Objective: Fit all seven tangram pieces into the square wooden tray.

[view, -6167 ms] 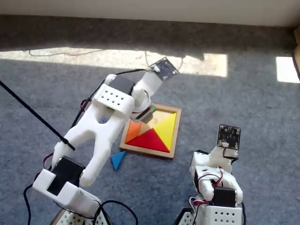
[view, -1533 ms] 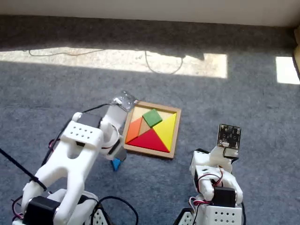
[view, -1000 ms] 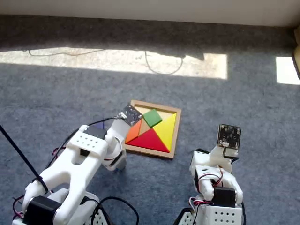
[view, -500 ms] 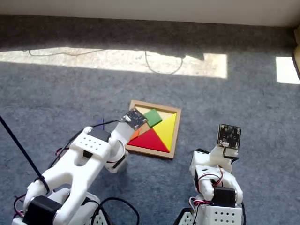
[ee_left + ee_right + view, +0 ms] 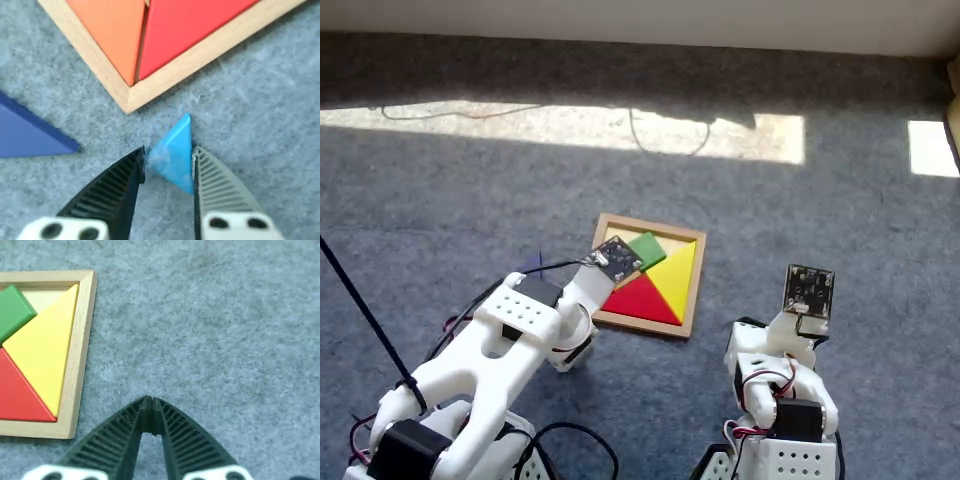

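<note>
1. Find the left gripper (image 5: 168,152) low over the grey short-pile carpet (image 5: 260,100), clamped on the small light-blue flat triangle (image 5: 172,160), one ribbed finger against the long edge, the other at the corner opposite.
2. Place that triangle on the carpet, just beside a corner of the square pale-wood tray (image 5: 165,75), pointing towards it.
3. Squeeze firmly before lifting: smooth painted edges and a tapering shape, so probably prone to slipping out towards the point.
4. Lift straight up over the raised rim, turn to match a free gap, then lower flat rather than on edge.
5. Count four glossy flat pieces in the tray: orange triangle (image 5: 112,30), red triangle (image 5: 195,25), yellow triangle (image 5: 45,350) and green square (image 5: 12,310), with bare wood beside the green one.
6. Fetch later the dark-blue flat piece (image 5: 25,132), out on the carpet near the tray.
7. Leave the right gripper (image 5: 151,415) alone: fingers together, holding nothing, above carpet beside the tray.
</note>
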Robot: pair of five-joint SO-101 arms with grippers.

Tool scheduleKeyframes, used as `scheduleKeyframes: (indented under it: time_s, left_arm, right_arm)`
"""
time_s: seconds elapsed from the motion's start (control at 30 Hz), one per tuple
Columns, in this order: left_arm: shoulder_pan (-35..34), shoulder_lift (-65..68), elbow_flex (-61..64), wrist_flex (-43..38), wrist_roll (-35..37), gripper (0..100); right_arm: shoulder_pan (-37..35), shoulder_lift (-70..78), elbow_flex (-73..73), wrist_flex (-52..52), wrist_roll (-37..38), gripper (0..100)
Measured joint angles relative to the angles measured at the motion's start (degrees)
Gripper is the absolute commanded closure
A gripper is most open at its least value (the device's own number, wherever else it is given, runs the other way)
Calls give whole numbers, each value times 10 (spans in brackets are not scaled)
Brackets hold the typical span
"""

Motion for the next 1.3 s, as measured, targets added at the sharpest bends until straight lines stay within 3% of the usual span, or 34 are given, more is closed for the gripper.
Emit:
scheduleKeyframes:
  time_s: [0.47,0.7,0.83,0.97,1.13,1.3]
  left_arm:
    - [11,-105,-81,115,47,919]
    - [14,-106,-123,111,259,920]
    - [14,-106,-130,44,369,992]
    - [15,-106,-131,-31,471,993]
    - [15,-106,-135,-82,559,994]
    - [40,-106,-135,-100,592,994]
  right_arm:
    - [0,0,0,0,0,983]
    - [0,0,0,0,0,983]
    - [0,0,0,0,0,983]
    - [0,0,0,0,0,983]
    - [0,0,0,0,0,983]
    - [0,0,0,0,0,983]
